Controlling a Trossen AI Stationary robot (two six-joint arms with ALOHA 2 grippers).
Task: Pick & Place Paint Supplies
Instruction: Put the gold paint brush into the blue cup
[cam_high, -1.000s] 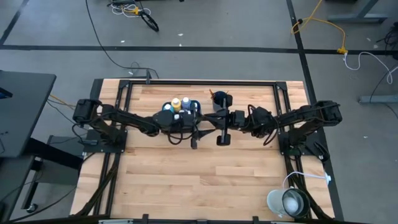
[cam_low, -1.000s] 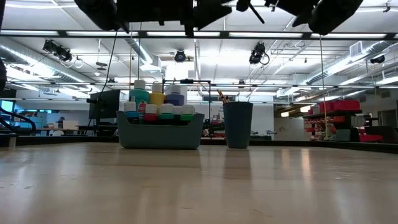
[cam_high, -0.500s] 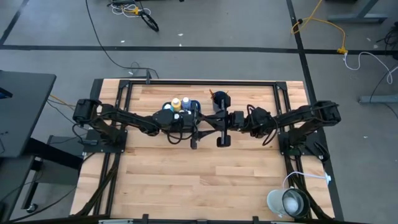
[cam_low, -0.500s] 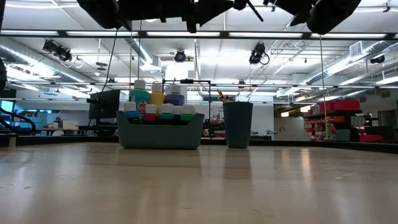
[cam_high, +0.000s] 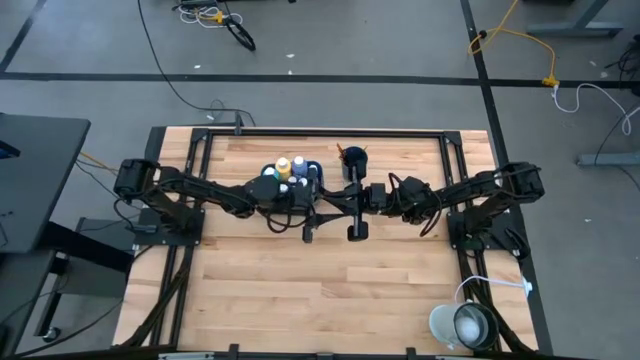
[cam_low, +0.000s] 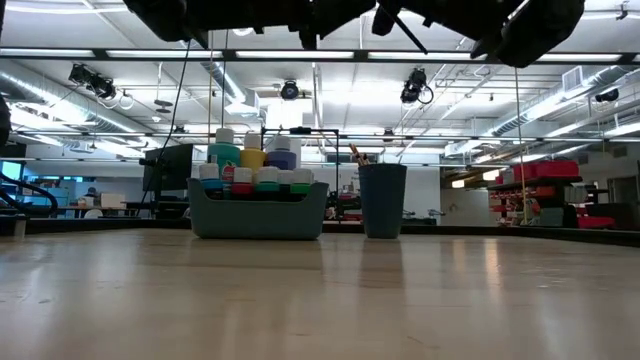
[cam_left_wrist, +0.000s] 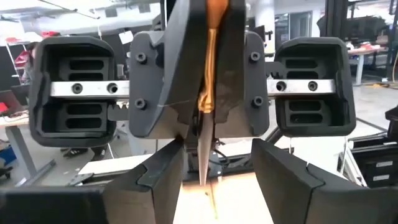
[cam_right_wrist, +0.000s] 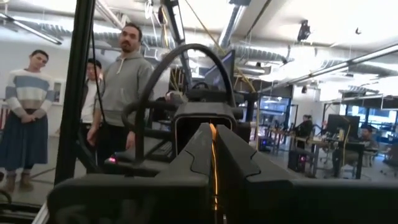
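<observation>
The paintbrush (cam_left_wrist: 209, 74) is thin, with an orange-brown wooden handle narrowing to a fine point. It is up in the air over the middle of the surface (cam_high: 330, 295), clenched between the two pressed-together fingers of the right claw (cam_left_wrist: 208, 118). In the right wrist view only a bright orange sliver of it shows in the seam between those fingers.

The remaining supplies sit at the far side of the surface. White-capped paint bottles (cam_low: 256, 166) in blue, yellow and green stand packed upright in a teal tray (cam_low: 258, 212). Just beside it is a dark blue cup (cam_low: 382, 200) with a few brush ends (cam_low: 356, 153) poking above its rim.

The near half of the wooden surface is bare except for a white container and a metal pot at the right corner, with a black frame running along its far and side edges. From table height both arms hang well above the tray and cup, with clear air under them.

The left claw (cam_left_wrist: 216, 186) faces the right claw head-on, the two nearly meeting over the surface just in front of the tray and cup. Its fingers (cam_left_wrist: 160, 177) are released, spread to either side of the brush's pointed end with a gap on each side, touching nothing.
</observation>
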